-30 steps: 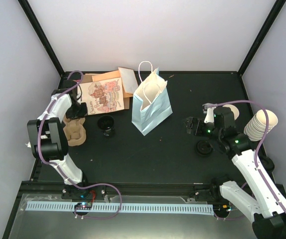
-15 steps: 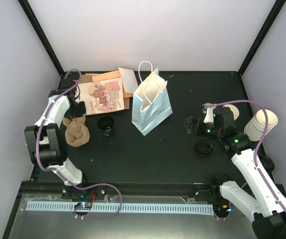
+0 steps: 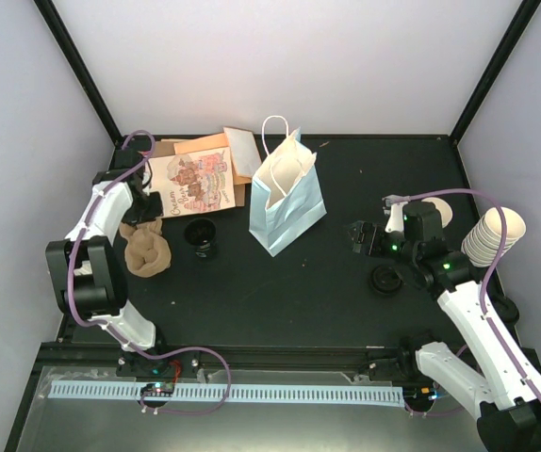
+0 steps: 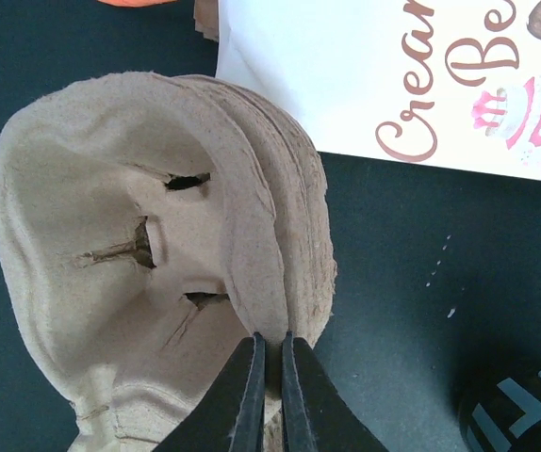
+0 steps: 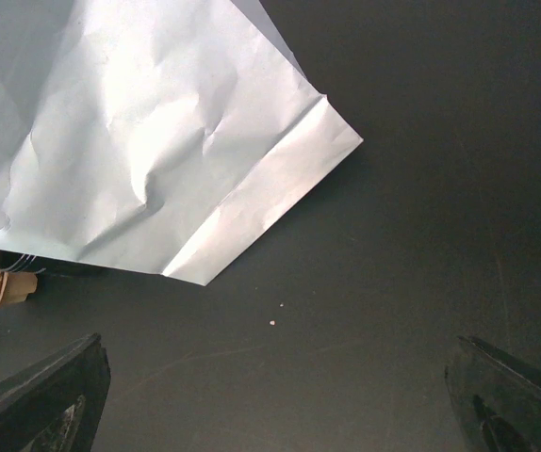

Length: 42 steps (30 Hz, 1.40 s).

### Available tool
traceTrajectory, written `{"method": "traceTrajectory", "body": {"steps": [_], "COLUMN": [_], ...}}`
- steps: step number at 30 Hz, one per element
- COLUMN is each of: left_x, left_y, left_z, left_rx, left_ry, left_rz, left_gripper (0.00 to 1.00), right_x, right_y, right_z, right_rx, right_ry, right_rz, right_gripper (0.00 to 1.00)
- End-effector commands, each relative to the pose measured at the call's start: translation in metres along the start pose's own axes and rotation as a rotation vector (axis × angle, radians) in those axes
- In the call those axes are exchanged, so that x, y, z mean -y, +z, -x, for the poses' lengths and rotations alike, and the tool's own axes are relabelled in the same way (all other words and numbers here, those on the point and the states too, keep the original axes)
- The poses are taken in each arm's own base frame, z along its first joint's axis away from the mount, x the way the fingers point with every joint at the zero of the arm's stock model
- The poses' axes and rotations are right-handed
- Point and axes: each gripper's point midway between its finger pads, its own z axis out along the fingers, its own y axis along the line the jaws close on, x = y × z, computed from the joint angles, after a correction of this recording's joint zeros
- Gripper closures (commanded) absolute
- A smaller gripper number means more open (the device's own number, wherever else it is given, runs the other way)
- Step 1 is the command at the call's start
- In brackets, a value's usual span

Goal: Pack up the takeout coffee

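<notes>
The takeout coffee [image 3: 385, 280] is the dark cup at the left; a loose black lid lies on the dark table at the right, just near of my right gripper [image 3: 363, 235]. That gripper [image 5: 278, 377] stands wide open over bare table, with nothing between its fingers. A pale blue paper bag [image 3: 287, 193] stands open at the centre back, and its corner [image 5: 139, 141] fills the upper left of the right wrist view. At the far left, my left gripper [image 3: 144, 224] [image 4: 270, 344] is shut on the thin rim of a brown pulp cup carrier [image 3: 146, 250] [image 4: 148, 254].
The dark cup with pale lettering [image 3: 201, 235] [image 4: 525, 414] stands right of the carrier. Flat printed paper bags [image 3: 195, 179] [image 4: 421, 75] lie at the back left. A stack of lidless cream cups [image 3: 492, 235] and a white disc [image 3: 440, 212] sit at the right edge.
My left gripper's fingers have closed onto the carrier's rim, and the carrier has shifted and turned slightly. The right arm has not moved.
</notes>
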Motion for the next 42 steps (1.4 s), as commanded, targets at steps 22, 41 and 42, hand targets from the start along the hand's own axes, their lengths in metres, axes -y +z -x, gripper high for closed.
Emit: {"method": "traceTrajectory", "body": {"steps": [22,41,42], "left_x": [-0.011,0.03,0.036], "left_y": [-0.064,-0.132,-0.139], "left_z": [0.003,-0.009,-0.01], "left_rx": [0.133,0.208,0.217], "left_ry": [0.103,0.159,0.165], "left_rz": [0.395,0.308,0.283], "left_gripper": [0.94,0.94,0.94], "right_x": [-0.007,-0.005,-0.005], "right_y": [0.0,0.0,0.0], "right_z": [0.002,0.002,0.002], "right_rx": [0.002,0.001,0.003], "right_ry": [-0.012,-0.01,-0.01], "right_rz": [0.032,0.024,0.023], "right_gripper": [0.0,0.0,0.0]}}
